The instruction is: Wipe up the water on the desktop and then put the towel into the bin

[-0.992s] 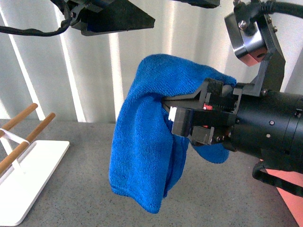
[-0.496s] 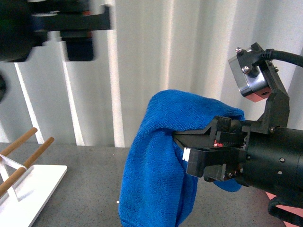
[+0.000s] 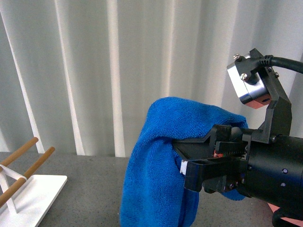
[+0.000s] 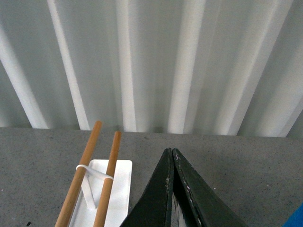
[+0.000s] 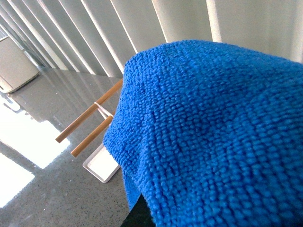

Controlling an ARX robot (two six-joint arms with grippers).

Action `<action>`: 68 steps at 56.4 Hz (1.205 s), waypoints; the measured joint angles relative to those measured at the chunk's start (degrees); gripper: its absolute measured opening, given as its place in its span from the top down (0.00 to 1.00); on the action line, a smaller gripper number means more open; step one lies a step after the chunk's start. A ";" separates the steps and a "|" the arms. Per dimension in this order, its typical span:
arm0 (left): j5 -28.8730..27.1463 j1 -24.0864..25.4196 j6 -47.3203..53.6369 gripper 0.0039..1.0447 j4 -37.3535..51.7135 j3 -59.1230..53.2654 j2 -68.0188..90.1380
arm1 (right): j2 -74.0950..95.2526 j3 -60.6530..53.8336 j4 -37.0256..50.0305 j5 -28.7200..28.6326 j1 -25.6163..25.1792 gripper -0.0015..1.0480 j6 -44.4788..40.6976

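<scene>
My right gripper (image 3: 182, 158) is shut on the towel (image 3: 154, 161), a bright blue fluffy cloth. The towel hangs draped over the jaws, in the air above the dark speckled desktop (image 3: 85, 189). In the right wrist view the towel (image 5: 213, 132) fills most of the picture and hides the jaws. My left gripper (image 4: 170, 151) is shut and empty above the desktop (image 4: 246, 170); it is out of the front view. A blue corner of the towel (image 4: 299, 218) shows at the edge of the left wrist view. Only a salmon-pink sliver of the bin (image 3: 272, 207) shows, under my right arm.
A white flat-based rack (image 3: 33, 189) with two wooden bars (image 3: 21, 151) stands at the left of the desktop. It also shows in the left wrist view (image 4: 118, 172) and the right wrist view (image 5: 102, 165). White vertical blinds (image 3: 94, 71) close the back. A white box (image 5: 14, 66) stands far off.
My left arm has left the top of the front view. My right gripper, with the towel in it, now shows lower and further right.
</scene>
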 joint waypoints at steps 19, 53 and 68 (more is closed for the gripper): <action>4.31 4.28 0.02 0.97 -2.29 -7.65 -10.10 | -0.02 -0.81 -0.02 -1.09 -0.94 0.96 -0.46; 10.05 10.34 0.07 0.97 -13.38 -14.21 -29.11 | -1.09 -2.64 -1.86 -0.94 -3.15 0.96 -1.57; 10.05 10.34 0.04 0.97 -21.22 -14.21 -37.38 | -1.09 -2.60 -2.56 -0.44 -2.05 0.96 -2.03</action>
